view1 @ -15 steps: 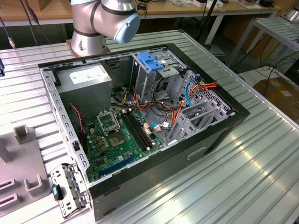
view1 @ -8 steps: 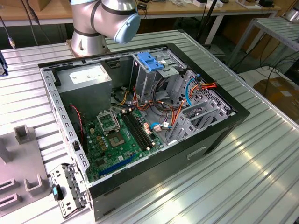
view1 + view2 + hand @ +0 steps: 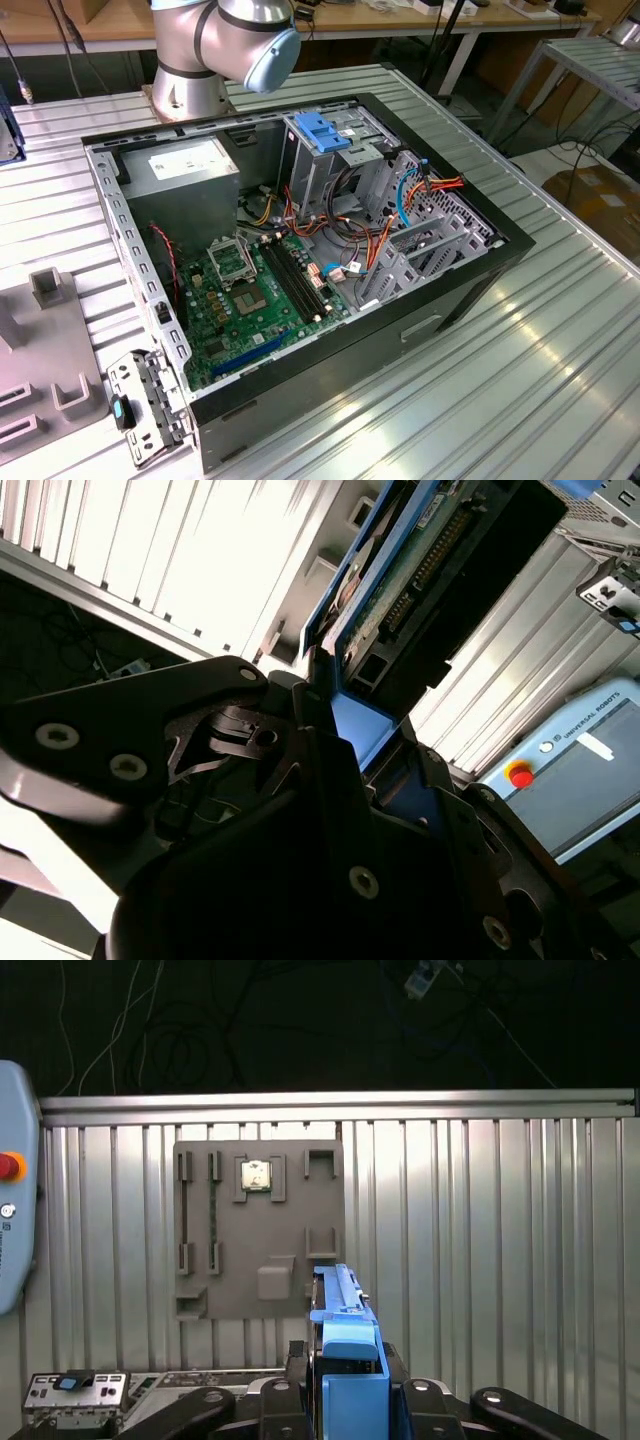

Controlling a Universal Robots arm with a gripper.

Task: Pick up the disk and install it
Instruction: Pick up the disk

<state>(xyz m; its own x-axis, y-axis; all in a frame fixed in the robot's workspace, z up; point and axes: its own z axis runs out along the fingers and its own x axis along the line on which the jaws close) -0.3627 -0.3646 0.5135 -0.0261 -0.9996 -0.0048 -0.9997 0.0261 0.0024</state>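
Observation:
The disk is held off the table in both wrist views. In the second wrist view I see its green circuit-board side and the blue rails along its edges. In the first wrist view the disk shows edge-on, a blue rail facing the camera, high over the ribbed table. My gripper is shut on the disk, with its dark fingers pressed against the blue rail. In the first wrist view my gripper clamps the disk's lower end. The arm's base and elbow stand behind the open computer case.
The case lies open on the ribbed metal table, showing a motherboard, a grey power-supply box and a metal cage with a blue handle. A grey fixture plate and a teach pendant lie below the gripper.

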